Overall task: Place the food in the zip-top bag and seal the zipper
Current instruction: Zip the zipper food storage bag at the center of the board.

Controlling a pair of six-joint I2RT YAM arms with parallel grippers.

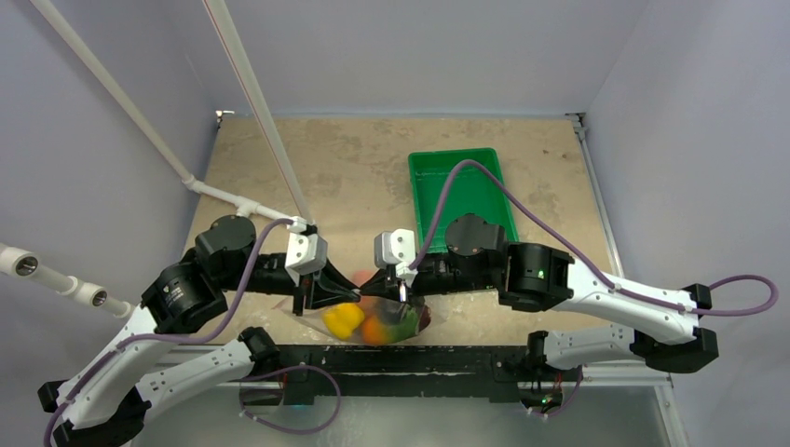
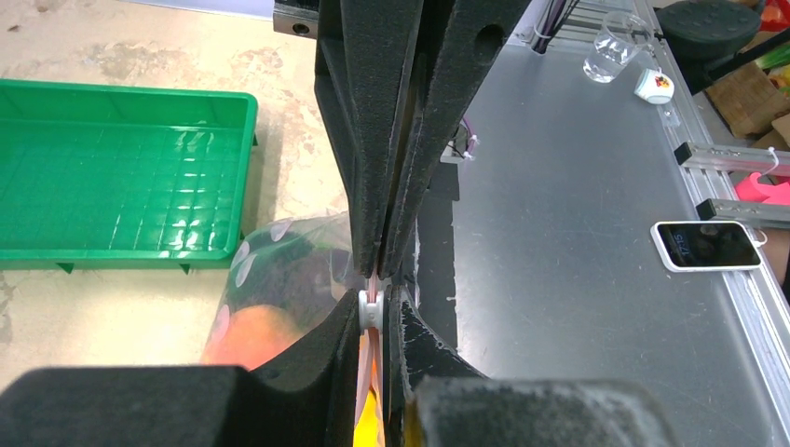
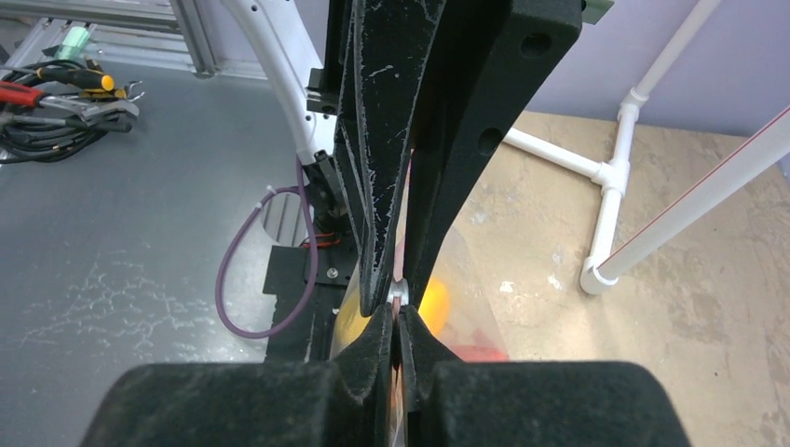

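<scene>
No writing is legible (the motor label (image 1: 173, 294) is too small).

The bag (image 1: 377, 321) is clear and glossy. The food inside shows as a yellow piece (image 1: 343, 318), an orange piece (image 1: 374, 330) and a green piece (image 1: 402, 321). The zipper (image 2: 369, 372) is a faint pink line. The tray (image 2: 112, 168) is bright green, moulded in a grid of small squares. The surface (image 1: 354, 158) is mottled tan with paler blotches. The left end effector (image 2: 379, 270) and the right end effector (image 3: 399, 284) are matte black, scuffed whitish. The cable (image 3: 220, 279) is purple and the pipe (image 1: 233, 197) is white.
</scene>
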